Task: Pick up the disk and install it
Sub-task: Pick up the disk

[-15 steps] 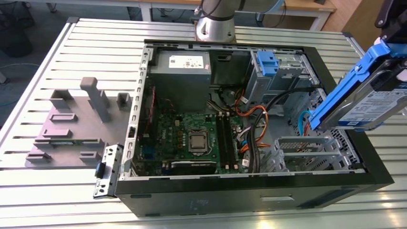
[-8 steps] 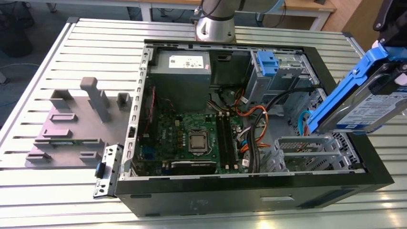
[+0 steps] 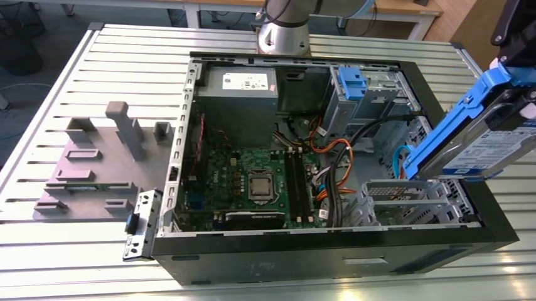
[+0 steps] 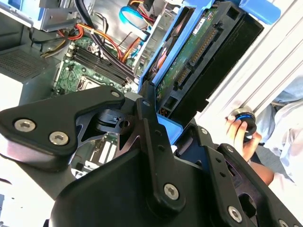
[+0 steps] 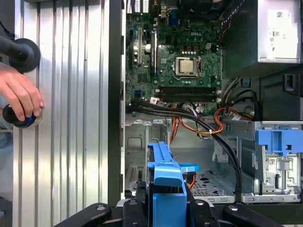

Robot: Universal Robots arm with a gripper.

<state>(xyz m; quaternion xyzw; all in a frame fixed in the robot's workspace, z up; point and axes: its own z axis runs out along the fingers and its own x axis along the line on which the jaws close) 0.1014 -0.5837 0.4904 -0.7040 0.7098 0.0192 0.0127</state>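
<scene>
Ribbed aluminium table; claw grips blue-framed disk.

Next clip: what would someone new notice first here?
The open computer case lying on the slatted metal table, its green motherboard exposed in the middle. At the exterior view's right, the disk in its blue carrier hangs tilted above the case's edge, held in the hand. In the first wrist view, a person's hand rests on a knob on the table beside the case.
</scene>
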